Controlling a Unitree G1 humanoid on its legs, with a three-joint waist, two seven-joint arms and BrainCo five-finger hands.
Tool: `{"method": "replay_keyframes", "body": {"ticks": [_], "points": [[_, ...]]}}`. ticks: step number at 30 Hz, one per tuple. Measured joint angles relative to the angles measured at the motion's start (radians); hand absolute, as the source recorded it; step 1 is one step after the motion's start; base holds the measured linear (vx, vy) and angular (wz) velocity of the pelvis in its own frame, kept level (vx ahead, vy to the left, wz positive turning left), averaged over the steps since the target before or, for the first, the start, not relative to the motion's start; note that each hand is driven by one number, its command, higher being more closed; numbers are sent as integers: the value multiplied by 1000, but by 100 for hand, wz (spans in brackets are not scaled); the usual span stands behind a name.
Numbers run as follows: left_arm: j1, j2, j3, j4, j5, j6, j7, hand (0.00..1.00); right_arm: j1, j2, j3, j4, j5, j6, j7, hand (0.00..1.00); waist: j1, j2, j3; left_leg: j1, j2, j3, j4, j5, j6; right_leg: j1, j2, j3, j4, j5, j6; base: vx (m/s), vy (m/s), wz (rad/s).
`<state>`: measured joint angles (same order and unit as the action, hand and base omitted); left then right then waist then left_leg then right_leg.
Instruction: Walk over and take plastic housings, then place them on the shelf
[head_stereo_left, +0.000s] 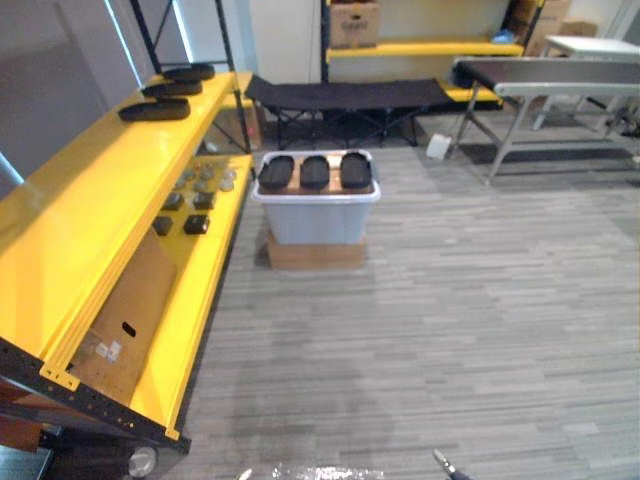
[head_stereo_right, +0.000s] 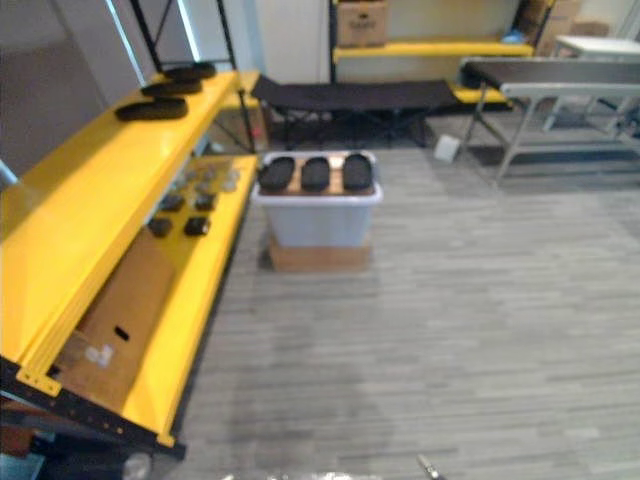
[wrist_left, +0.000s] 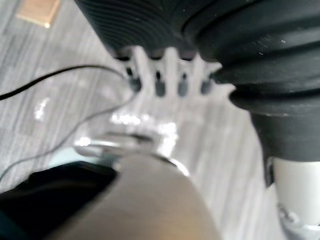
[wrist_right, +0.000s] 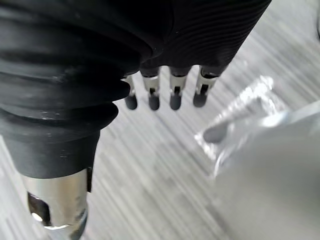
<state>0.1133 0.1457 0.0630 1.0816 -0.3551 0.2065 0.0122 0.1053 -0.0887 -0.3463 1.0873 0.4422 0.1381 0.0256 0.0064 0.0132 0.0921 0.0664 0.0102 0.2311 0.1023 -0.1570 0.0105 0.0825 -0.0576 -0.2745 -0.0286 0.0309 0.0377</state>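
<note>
Three plastic housings (head_stereo_left: 314, 172) on a clear bin (head_stereo_left: 316, 222), yellow shelf (head_stereo_left: 90, 205) beside.
The left hand (wrist_left: 159, 70) and right hand (wrist_right: 164, 85) hang loose-fingered (both empty).

Grey plank floor (head_stereo_left: 480, 330), black folding cot (head_stereo_left: 350, 95), grey metal table (head_stereo_left: 560, 72)

shelf (head_stereo_left: 90, 200) yellow | plastic housings (head_stereo_left: 314, 172) black | bin (head_stereo_left: 315, 222) pale grey | cardboard (head_stereo_left: 315, 255) brown | floor (head_stereo_left: 480, 310) grey, streaked planks | cot (head_stereo_left: 345, 93) black
</note>
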Motion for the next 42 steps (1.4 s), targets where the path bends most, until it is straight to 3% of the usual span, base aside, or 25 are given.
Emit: {"method": "replay_keyframes", "body": {"ticks": [5, 14, 27, 36, 38, 39, 41, 42], "points": [[-14, -8, 36, 2, -1, -3, -21, 0, -12, 13, -38, 1, 0, 37, 0, 0, -4, -4, 8, 69, -13, 24, -62, 8, -6, 45, 1, 2, -46, 8, 12, 108, 51, -9], [-58, -36, 42, 2, -32, -17, -35, 0, -65, 26, -68, 20, 0, 37, -2, 0, -16, -6, 31, 112, -18, 30, -98, 7, -14, 71, 0, -6, -51, 13, 53, 38, 40, -1], [-78, -53, 22, 2, -19, -25, -19, 0, -69, 45, -76, 20, -4, 34, -1, 0, -19, -3, 52, 130, -18, 50, -111, 6, -17, 76, 1, -13, -51, 13, 53, -39, 2, -4], [-86, -42, 0, 1, -21, -27, -18, 0, -36, 48, -84, 20, -31, 32, 3, 0, -21, -26, 62, 144, -38, 55, -140, 15, -17, 75, -13, -15, -50, 10, 49, -53, 18, -2], [-88, -42, -8, 1, -21, -26, -19, 0, -31, 47, -88, 19, -33, 25, 7, 0, -24, -27, 64, 143, -43, 52, -145, 15, -14, 45, -30, -20, 21, -29, 50, -49, 61, 9], [-93, -40, -27, 1, -19, -24, -20, 0, -25, 48, -104, 18, -33, 14, 12, 0, -25, -28, 69, 144, -42, 49, -145, 11, 6, -32, -56, -26, 200, -98, 49, -13, 69, 13], [-99, -35, -44, -1, -18, -24, -22, 0, -25, 47, -104, 17, -31, 12, 18, 0, -24, -33, 77, 148, -42, 42, -145, 2, 24, -97, -78, -26, 349, -124, 33, 16, 54, 10], [-124, -36, -47, 0, -17, -23, -22, 0, -24, 45, -104, 17, -24, -2, 21, 0, -26, -31, 112, 181, -39, 27, -143, -2, 53, -191, -105, -27, 565, -153, 35, 62, 35, 18]]}}
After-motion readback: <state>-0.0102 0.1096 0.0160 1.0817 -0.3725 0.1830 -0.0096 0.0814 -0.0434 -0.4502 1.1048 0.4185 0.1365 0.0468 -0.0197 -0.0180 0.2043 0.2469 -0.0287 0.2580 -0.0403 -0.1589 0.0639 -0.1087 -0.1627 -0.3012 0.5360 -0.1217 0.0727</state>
